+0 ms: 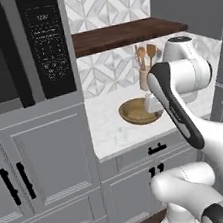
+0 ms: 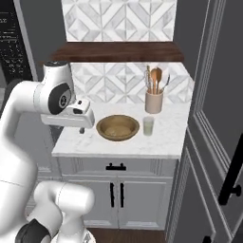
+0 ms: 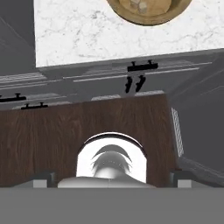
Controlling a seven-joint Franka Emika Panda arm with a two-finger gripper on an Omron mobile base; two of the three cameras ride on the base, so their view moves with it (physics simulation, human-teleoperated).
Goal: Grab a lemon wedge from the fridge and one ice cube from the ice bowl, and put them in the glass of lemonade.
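Note:
The ice bowl, wide, brown and wooden, sits mid-counter; it also shows as the bowl and at the top edge as the bowl, with pale ice cubes inside. The glass of lemonade stands just right of the bowl. My gripper hangs over the floor in front of the counter, left of the bowl and apart from it, pointing down. In the hand view the gripper is open, its tips far apart with nothing between them. The lemon wedge and the fridge are out of view.
A beige cup with wooden spoons stands behind the glass, under a dark wooden shelf. Grey cabinet doors and a drawer with black handles lie below the marble counter. A tall dark panelled unit rises on the right, an oven stack on the left.

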